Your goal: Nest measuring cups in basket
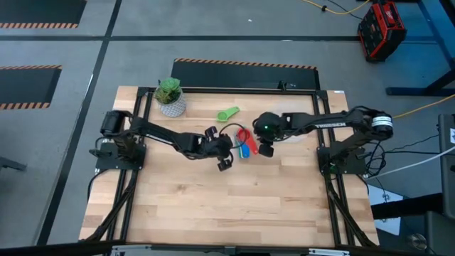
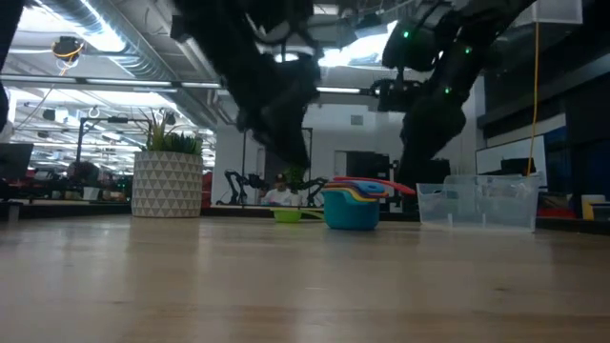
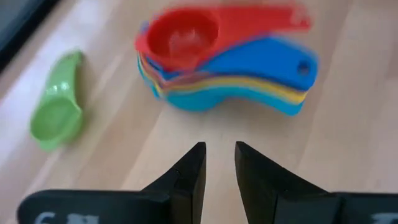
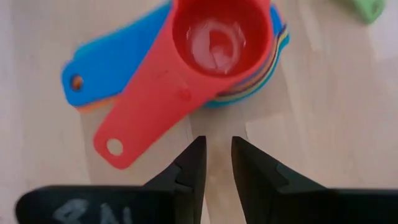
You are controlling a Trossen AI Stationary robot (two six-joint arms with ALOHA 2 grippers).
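The low view shows the clear basket [image 2: 479,202] beside the nested cups [image 2: 353,205].

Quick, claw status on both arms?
Left claw: nearly closed, holding nothing, just short of the cup stack.
Right claw: nearly closed, holding nothing, above the same stack.

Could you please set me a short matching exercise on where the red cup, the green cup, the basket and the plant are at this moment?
Things:
1. red cup
2. green cup
3. basket
4. plant

Places or states:
A. stands in a white pot near the table's far left corner
B. lies alone on the wood, apart from the stack
C. sits on top of the nested stack, handle skewed from those below
D. stands empty beside the stack

Pairs: 1-C, 2-B, 3-D, 4-A
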